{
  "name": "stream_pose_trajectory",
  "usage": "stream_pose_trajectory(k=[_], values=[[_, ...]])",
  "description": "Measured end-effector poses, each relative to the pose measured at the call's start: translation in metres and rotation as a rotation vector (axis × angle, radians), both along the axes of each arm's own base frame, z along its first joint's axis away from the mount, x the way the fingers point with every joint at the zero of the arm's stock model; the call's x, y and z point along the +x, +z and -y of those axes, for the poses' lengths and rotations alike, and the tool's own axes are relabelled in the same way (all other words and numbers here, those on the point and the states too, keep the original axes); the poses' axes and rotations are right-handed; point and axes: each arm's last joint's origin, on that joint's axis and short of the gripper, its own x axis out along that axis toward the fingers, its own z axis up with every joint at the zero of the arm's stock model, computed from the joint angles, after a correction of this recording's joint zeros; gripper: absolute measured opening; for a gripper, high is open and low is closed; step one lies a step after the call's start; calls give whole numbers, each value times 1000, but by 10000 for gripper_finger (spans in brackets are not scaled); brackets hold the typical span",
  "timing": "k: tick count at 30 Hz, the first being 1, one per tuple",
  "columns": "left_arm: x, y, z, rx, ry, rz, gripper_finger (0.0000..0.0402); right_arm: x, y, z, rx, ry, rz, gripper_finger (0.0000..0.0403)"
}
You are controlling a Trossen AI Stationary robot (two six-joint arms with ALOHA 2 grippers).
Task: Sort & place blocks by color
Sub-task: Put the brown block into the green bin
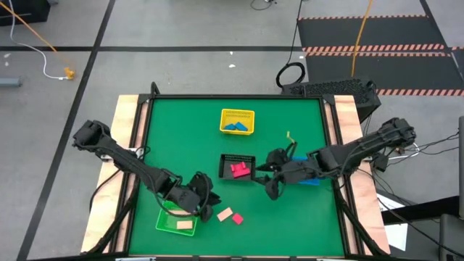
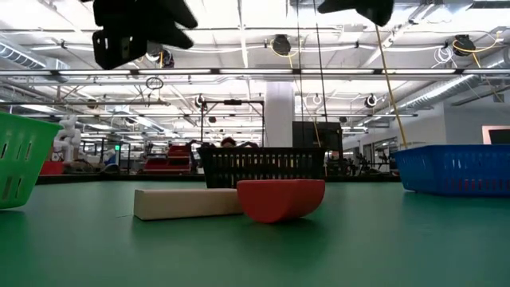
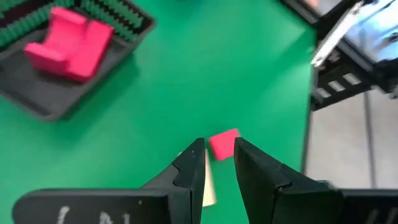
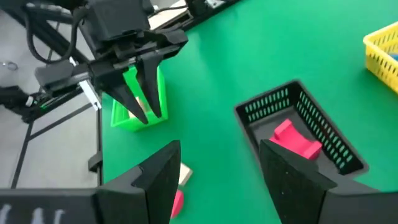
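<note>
A tan block and a red block lie flat and side by side on the green table near its front edge; the low view shows the tan block and the red block. My left gripper hovers just left of them, above the table, open by a narrow gap and empty; the red block shows beyond its fingertips. My right gripper hangs half open and empty beside the black basket, which holds a pink block.
A green basket with a tan block stands at the front left. A yellow basket with blue blocks stands at the back. A blue basket sits at the right, partly under my right arm.
</note>
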Motion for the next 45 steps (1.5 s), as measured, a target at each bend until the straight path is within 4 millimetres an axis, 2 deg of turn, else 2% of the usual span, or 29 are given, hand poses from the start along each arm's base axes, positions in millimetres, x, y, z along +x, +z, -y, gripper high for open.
stream_pose_trajectory(k=[8,17,27,31,36,38,41,45], values=[[7,-9,12,-41,-16,36,86,-19,-23,-11,112,18,-60,210],[14,-35,35,-62,-194,-1,86,-44,-59,-18,196,-1,-136,210],[24,-43,22,-49,-178,-25,86,-55,-96,-13,300,-73,-129,210],[30,-45,10,-91,-98,-49,79,-53,-98,-13,298,-51,-86,210],[32,-43,8,-20,-170,-17,15,-51,-94,-15,282,-17,-43,210],[34,-41,10,-15,-189,17,7,-50,-93,-15,277,-6,-26,210],[35,-39,11,-9,-202,43,34,-50,-93,-15,274,-7,-25,210],[33,-39,15,78,-276,58,97,-50,-93,-15,274,-8,-25,210]])
